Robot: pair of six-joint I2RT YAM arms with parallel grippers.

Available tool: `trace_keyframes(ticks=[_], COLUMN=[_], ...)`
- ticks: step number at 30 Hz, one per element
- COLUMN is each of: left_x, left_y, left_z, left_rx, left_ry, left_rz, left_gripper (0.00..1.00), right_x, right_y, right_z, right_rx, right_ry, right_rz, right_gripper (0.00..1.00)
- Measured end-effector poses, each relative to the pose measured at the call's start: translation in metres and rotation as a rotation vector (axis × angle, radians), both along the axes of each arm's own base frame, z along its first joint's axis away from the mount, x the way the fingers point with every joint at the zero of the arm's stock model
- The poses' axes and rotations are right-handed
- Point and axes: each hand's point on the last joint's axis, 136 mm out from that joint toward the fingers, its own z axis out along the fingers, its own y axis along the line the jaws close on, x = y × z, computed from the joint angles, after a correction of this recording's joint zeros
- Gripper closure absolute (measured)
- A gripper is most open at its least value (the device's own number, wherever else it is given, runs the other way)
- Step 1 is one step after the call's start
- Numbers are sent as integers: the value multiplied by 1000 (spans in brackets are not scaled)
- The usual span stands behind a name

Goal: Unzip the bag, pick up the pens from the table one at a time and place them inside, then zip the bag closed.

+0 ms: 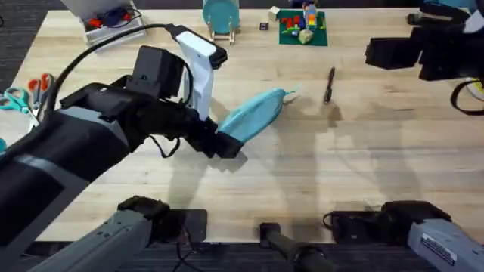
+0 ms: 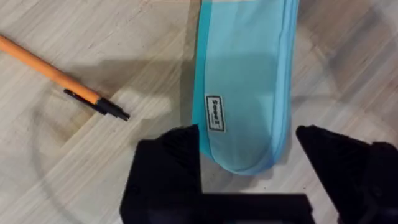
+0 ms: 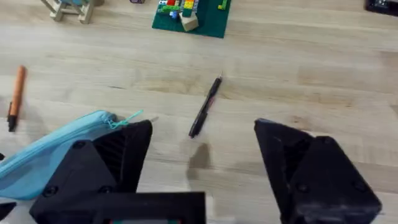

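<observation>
The light-blue bag (image 1: 257, 113) lies slanted on the table (image 1: 363, 166), its cord pull tab (image 3: 127, 118) at the far end. My left gripper (image 2: 249, 140) is open and straddles the bag's (image 2: 245, 81) near end; one finger (image 2: 180, 149) touches its edge and the other stands just clear. In the overhead view the left gripper (image 1: 227, 143) sits at that same end. The orange pen (image 2: 56, 74) lies beside the bag. The black pen (image 1: 330, 85) lies to the bag's right. My right gripper (image 3: 204, 127) hangs open above the table, with the black pen (image 3: 205, 107) beyond it.
At the table's far edge stand a teal disc on a wooden stand (image 1: 221, 15) and a green brick plate (image 1: 302, 29). Orange-handled scissors (image 1: 38, 83) lie at the left edge. A dark piece of equipment (image 1: 423, 45) sits at the far right.
</observation>
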Motion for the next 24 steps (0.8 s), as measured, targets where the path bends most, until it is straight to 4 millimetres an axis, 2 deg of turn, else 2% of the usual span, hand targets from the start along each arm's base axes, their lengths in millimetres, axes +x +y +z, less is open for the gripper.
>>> trace_keyframes(ticks=[3, 5, 7, 10, 11, 20, 24], left_x=[3, 5, 7, 8, 9, 9, 9], left_y=[-1, -1, -2, -3, -3, -3, -3], left_z=[2, 2, 4, 4, 5, 5, 5], left_rx=[-4, -7, -10, -13, -13, -13, -13], left_ry=[-15, -24, -35, -43, -46, -46, -46], left_rz=[0, -1, -2, -6, -7, -8, -8], left_gripper=[133, 239, 448, 837, 925, 960, 960], right_x=[0, 0, 0, 0, 0, -3, -1], right_y=[0, 0, 0, 0, 0, 0, 7], right_z=[0, 0, 0, 0, 0, -3, 0], right_rx=[0, 0, 0, 0, 0, 1, 32], right_ry=[0, 0, 0, 0, 0, 17, 3], right_rz=[0, 0, 0, 0, 0, 0, 29], right_gripper=[5, 5, 5, 5, 5, 5, 6])
